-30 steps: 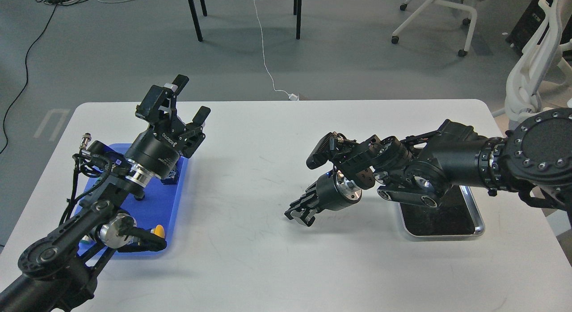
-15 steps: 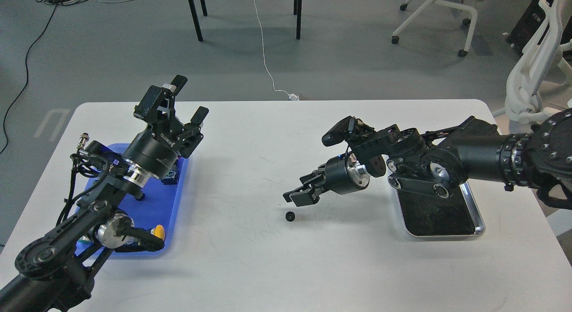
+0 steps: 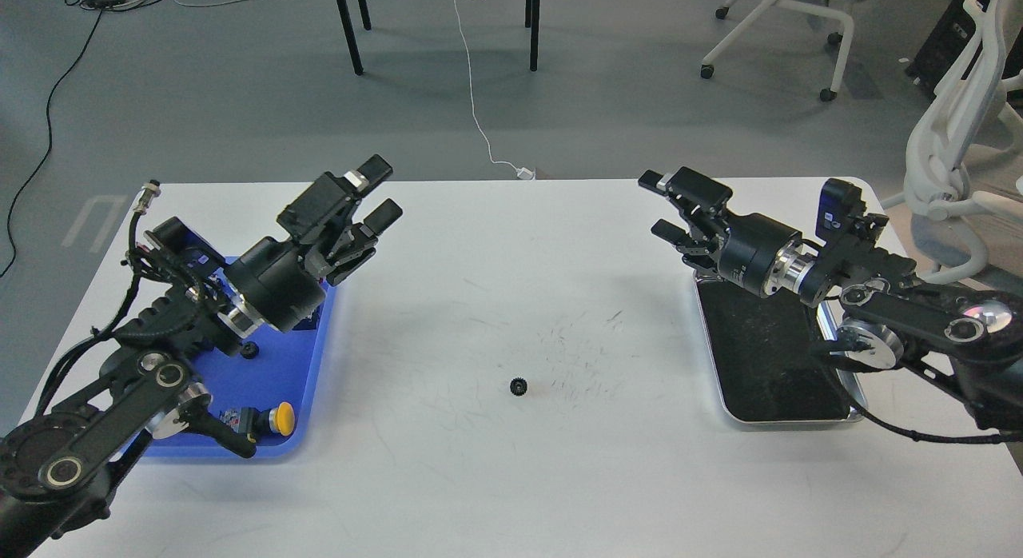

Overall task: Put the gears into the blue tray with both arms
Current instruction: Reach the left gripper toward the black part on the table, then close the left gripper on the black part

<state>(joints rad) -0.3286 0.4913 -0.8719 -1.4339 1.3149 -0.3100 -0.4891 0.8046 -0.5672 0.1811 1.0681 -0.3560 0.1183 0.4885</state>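
One small black gear [image 3: 519, 387] lies flat on the white table near its middle, apart from both grippers. A second small black gear [image 3: 249, 349] sits in the blue tray [image 3: 308, 374] at the left. My left gripper [image 3: 379, 193] is open and empty, raised over the tray's far right corner and pointing up and right. My right gripper [image 3: 658, 204] is open and empty too, held above the far left end of the metal tray and pointing left.
A silver-rimmed metal tray [image 3: 799, 419] with a black inside sits at the right under my right arm. A yellow-capped push-button switch [image 3: 276, 419] lies in the blue tray's near end. Chairs and cables stand on the floor beyond the table.
My right gripper opened, left the gear on the table and drew back up and right over the metal tray. The left gripper swung right and a little forward.
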